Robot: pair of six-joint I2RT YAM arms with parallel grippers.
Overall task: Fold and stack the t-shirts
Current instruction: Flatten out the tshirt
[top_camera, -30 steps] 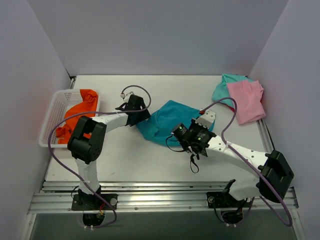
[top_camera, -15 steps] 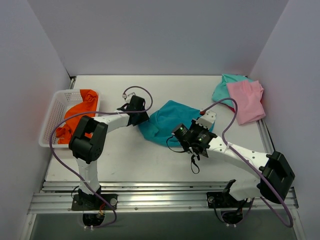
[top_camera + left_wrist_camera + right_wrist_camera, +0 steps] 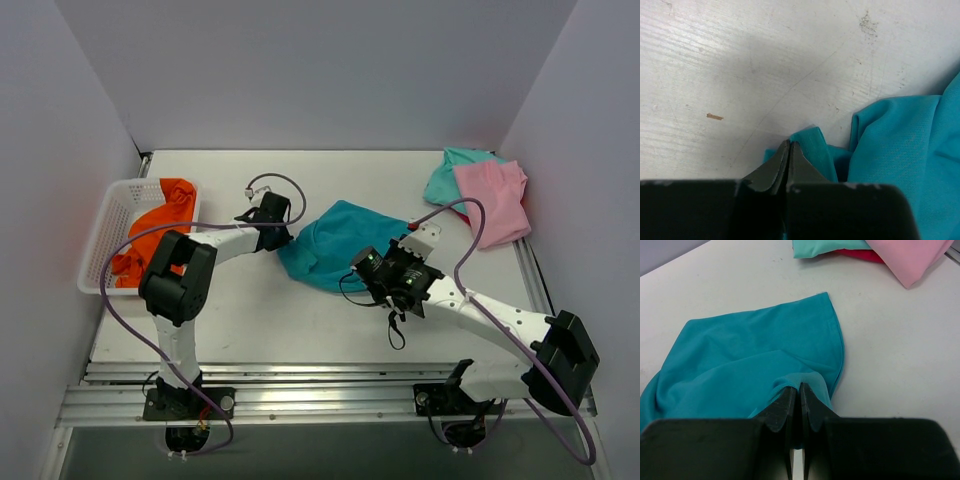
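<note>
A teal-blue t-shirt (image 3: 335, 243) lies crumpled in the middle of the table. My left gripper (image 3: 277, 238) is at its left edge, and the left wrist view has the jaws shut (image 3: 789, 146) on a thin hem of the teal cloth (image 3: 900, 150). My right gripper (image 3: 369, 266) sits at the shirt's near right side, shut (image 3: 800, 389) on a raised fold of the same shirt (image 3: 750, 355). A pink t-shirt (image 3: 492, 200) lies over a mint-green one (image 3: 448, 172) at the back right. An orange t-shirt (image 3: 160, 225) lies in the basket.
The white lattice basket (image 3: 96, 248) stands at the left edge of the table. White walls close in the left, back and right sides. A red strip of cloth (image 3: 860, 255) shows under the pink t-shirt (image 3: 910, 257) and the mint-green one (image 3: 822, 246).
My left gripper has gone from open to shut on the teal shirt's left edge. The right arm has shifted slightly right and nearer, keeping its hold on the cloth.
</note>
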